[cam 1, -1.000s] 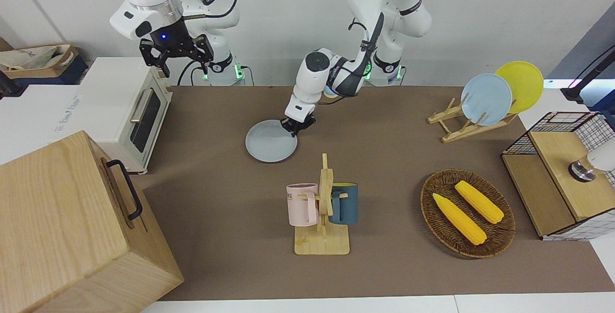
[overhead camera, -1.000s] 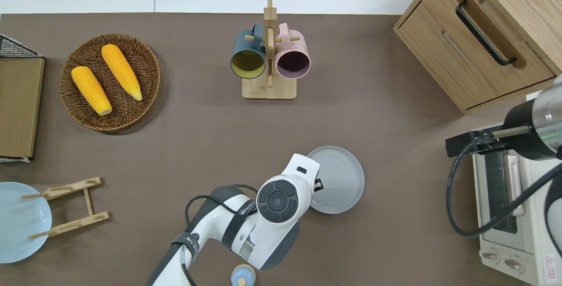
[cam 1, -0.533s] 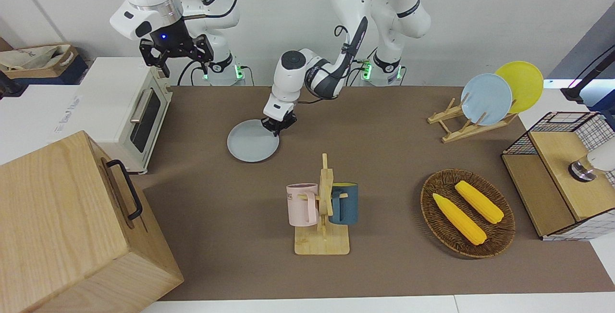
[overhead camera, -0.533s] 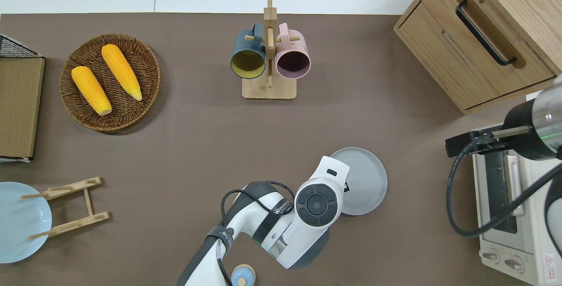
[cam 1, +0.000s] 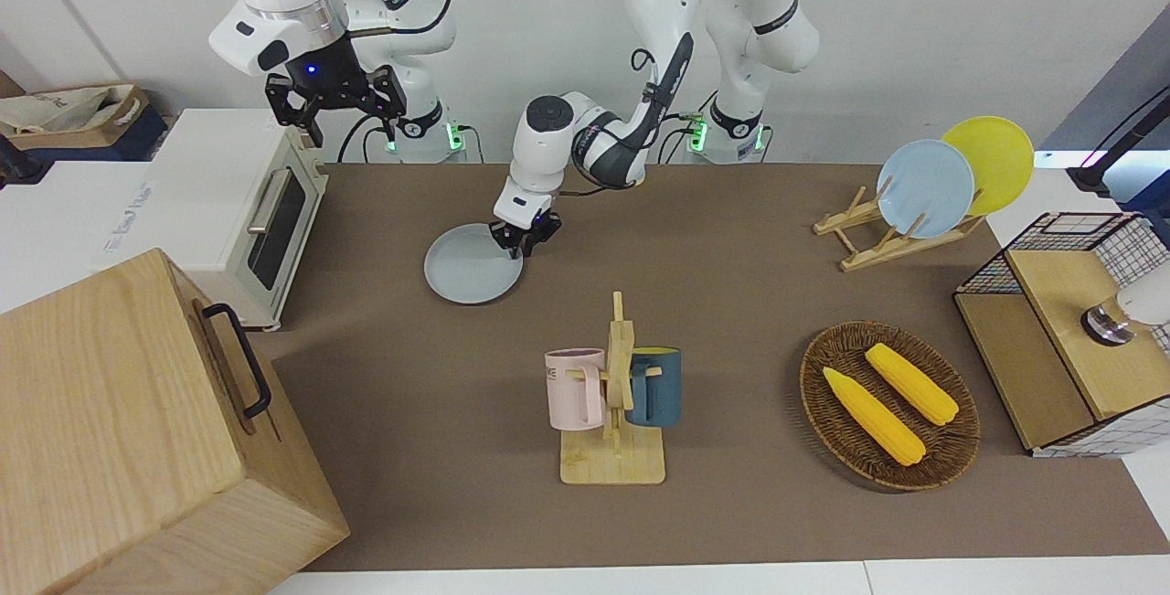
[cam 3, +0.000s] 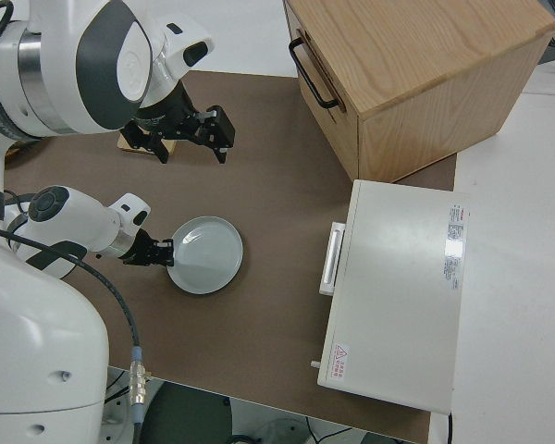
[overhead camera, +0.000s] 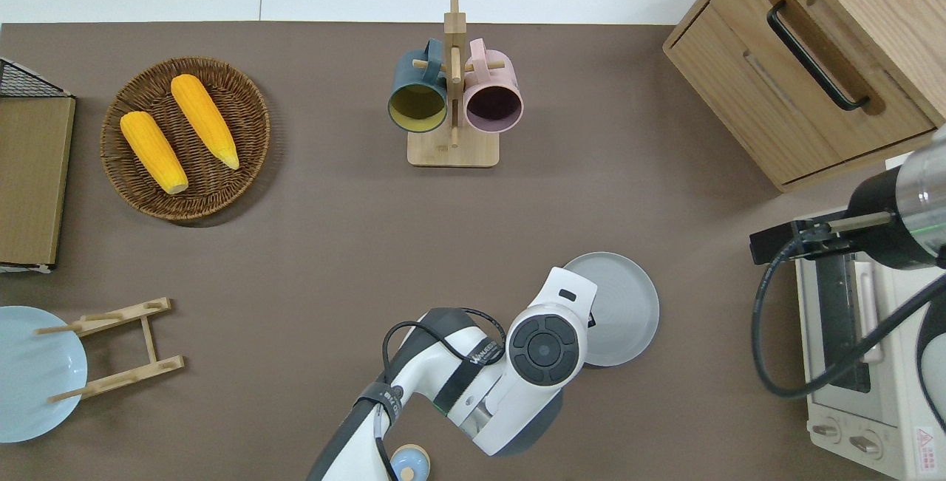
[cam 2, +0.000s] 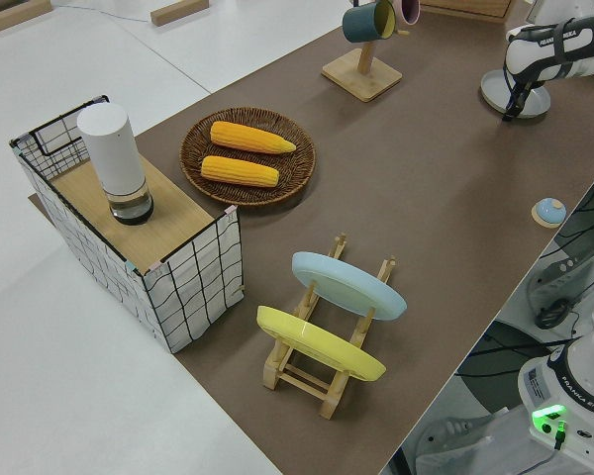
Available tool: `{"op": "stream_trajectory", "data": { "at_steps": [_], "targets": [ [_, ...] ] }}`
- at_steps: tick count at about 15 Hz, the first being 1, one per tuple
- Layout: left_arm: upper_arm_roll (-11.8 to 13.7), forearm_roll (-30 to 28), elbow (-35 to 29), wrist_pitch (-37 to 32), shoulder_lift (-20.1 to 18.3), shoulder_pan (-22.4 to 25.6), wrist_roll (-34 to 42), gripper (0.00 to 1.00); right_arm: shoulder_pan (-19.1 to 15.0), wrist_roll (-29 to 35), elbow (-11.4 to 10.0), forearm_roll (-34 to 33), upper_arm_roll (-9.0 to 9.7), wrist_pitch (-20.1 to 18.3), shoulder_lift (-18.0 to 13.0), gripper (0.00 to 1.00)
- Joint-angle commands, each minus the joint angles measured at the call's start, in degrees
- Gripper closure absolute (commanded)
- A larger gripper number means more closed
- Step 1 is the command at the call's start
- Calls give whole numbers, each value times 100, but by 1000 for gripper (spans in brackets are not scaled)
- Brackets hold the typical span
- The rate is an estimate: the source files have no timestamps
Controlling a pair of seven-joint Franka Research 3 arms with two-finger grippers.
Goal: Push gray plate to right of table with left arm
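Your left gripper (cam 1: 521,244) rests on the gray plate (cam 1: 468,268), finger spread not discernible. The round plate lies flat, face-up, on the table (cam 1: 731,302) near the toaster oven (cam 1: 239,204). The right arm is parked.

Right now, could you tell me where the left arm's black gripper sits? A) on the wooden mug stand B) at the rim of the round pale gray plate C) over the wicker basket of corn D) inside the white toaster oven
B: the left gripper touches the gray plate at its rim.
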Motion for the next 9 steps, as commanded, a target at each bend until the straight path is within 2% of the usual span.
{"op": "stream_trajectory", "data": {
  "at_steps": [1,2,9],
  "targets": [
    [114,132,167,-400,-78,4,1,78,-62,-6,-3,46,32,-69,-43,17],
    [132,123,167,-567,-183,65,141,18,-62,-14,-3,46,32,-69,-43,17],
    [132,-35,61,-1937,-1079,1022,1695,15,-62,-15,-3,46,32,-69,-43,17]
  ]
}}
